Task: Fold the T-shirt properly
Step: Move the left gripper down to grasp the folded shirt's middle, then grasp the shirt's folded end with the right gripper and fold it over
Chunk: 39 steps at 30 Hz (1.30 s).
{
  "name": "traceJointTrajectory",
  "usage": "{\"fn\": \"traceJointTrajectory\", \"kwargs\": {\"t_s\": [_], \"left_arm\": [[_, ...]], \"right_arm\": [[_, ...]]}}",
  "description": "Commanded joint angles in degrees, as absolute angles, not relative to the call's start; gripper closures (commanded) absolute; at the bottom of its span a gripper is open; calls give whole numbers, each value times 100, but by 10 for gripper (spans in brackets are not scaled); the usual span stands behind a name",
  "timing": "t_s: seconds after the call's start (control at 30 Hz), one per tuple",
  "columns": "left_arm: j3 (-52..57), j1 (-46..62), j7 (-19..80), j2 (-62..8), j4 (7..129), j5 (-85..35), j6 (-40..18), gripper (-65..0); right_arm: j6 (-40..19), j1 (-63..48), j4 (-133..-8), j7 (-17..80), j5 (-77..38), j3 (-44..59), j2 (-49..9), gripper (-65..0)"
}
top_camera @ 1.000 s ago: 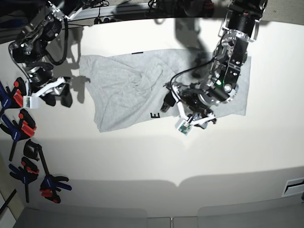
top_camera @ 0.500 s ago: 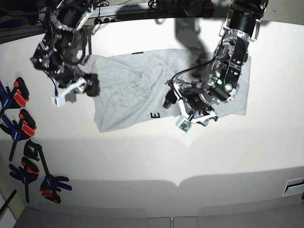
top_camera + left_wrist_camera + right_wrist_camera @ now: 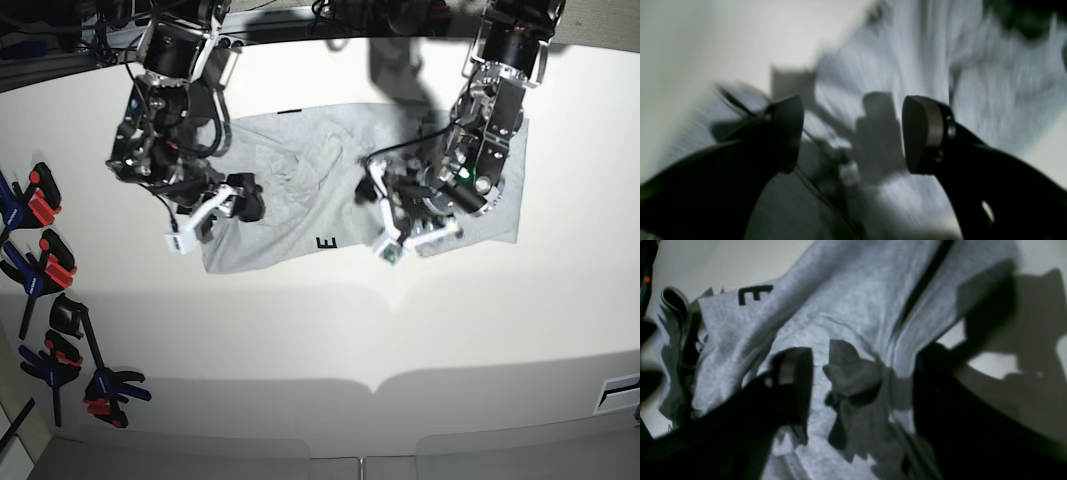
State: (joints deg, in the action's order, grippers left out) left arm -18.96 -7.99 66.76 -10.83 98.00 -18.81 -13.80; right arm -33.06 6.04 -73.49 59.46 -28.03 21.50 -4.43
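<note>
A light heather-grey T-shirt lies rumpled on a white table, spread across the far half of the surface. Its long axis runs side to side in the base view, with a dark neckband tab at the far edge and a single black letter "E" showing at the near hem. Creases gather near the middle, and the left-hand part of the cloth bunches into folds.

The right gripper, at the left of the base view, hangs over the shirt's left portion. In the right wrist view its jaws stand partly apart over wrinkled fabric, a raised fold of cloth between them; whether they have hold of it cannot be told.

The left gripper hovers at the shirt's right-centre, near the near hem. The left wrist view, heavily blurred, shows its two dark fingers spread wide with nothing between them, grey cloth below.

Spring clamps with red and blue handles lie along the table's left edge, well apart from the shirt.
</note>
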Motion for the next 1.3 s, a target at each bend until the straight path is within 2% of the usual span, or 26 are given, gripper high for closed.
{"fn": "traceJointTrajectory", "kwargs": {"t_s": [0.0, 0.1, 0.17, 0.3, 0.4, 0.5, 0.57, 0.67, 0.83, 1.03, 1.17, 1.27], "left_arm": [[-1881, -825, 6558, -1070, 10003, -1970, -1391, -427], [-1881, -482, 6554, -1074, 10514, -2130, -1404, -427], [-1881, -174, 6460, -1131, 11037, -2268, -1664, -427], [-1881, 427, 6016, -1341, 11705, -1896, -1717, -427], [-1881, 854, 5739, -1562, 11688, -1295, -1706, -428], [-1881, 1315, 5505, -1809, 11666, -1227, -1717, -428], [-1881, 1616, 4954, -2008, 11662, -908, -1712, -428], [-1881, 1850, 4235, -2198, 11660, -180, -1087, -428], [-1879, 1826, 4285, -2196, 11660, 906, -235, -427], [-1879, 1811, 4683, -2196, 11585, 1551, 493, -427], [-1881, 1802, 3970, -2191, 10919, 1579, 541, -427], [-1881, 1708, 3892, -2187, 10195, 1584, 548, -427]], "right_arm": [[-3208, 626, -7338, 6202, -2604, 2132, -438, -282], [-3208, 720, -7338, 6200, -2565, 2202, -480, -112], [-3210, 843, -7338, 6213, -2563, 2331, -497, -4], [-3212, 1177, -7338, 6348, -2543, 2755, -543, 0], [-3256, 1376, -7395, 6486, -2550, 3205, -572, 0], [-3326, 1431, -7581, 6479, -2663, 3612, -569, 0], [-3361, 1424, -7791, 6547, -2897, 3776, -567, 0], [-3496, 1424, -8130, 6783, -3304, 3846, -567, 0], [-3605, 1426, -8678, 7015, -4160, 3817, -438, 0], [-3636, 1424, -8888, 7220, -4748, 3723, 86, 0], [-3750, 1428, -8890, 7247, -4827, 3430, 329, 0], [-3747, 1431, -8892, 7244, -4825, 3129, 449, 0]]}}
